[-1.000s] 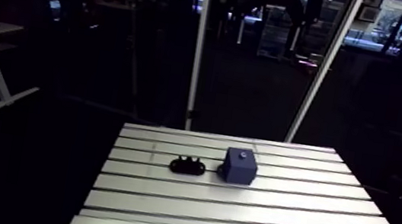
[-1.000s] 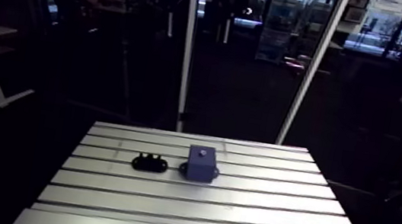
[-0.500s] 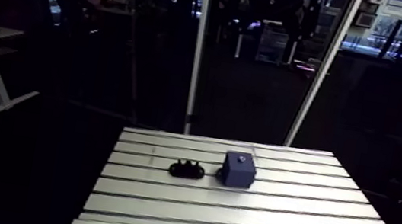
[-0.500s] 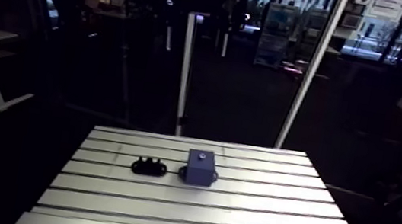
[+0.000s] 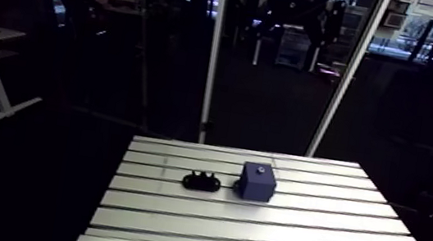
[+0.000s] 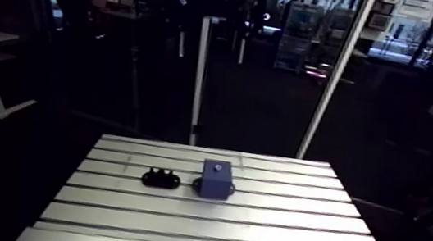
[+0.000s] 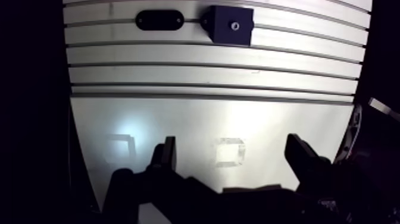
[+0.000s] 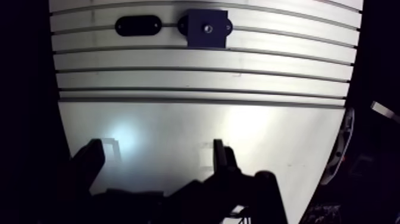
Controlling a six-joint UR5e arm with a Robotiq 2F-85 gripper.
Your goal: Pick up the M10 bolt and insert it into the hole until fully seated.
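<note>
A dark blue block (image 5: 257, 182) stands on the slotted aluminium table (image 5: 267, 238), with a small round pale spot (image 7: 236, 25) in its top face; whether that is a hole or a bolt head I cannot tell. Just left of it lies a black oval holder (image 5: 202, 181) with small bumps on top. No bolt shows clearly on its own. In the wrist view my gripper (image 7: 233, 156) hangs high over the table's near, plain part, far short of the block (image 7: 231, 25) and holder (image 7: 159, 19). Its fingers (image 7: 166, 156) are wide apart with nothing between them.
The table's slots run across, between my gripper and the block. Its left edge (image 7: 74, 119) and right edge (image 7: 351, 113) drop off into the dark. Two bright patches of reflected light lie on the plain plate (image 7: 125, 128).
The whole arm view has shifted a little, so the camera has moved. The block and the holder lie where they were.
</note>
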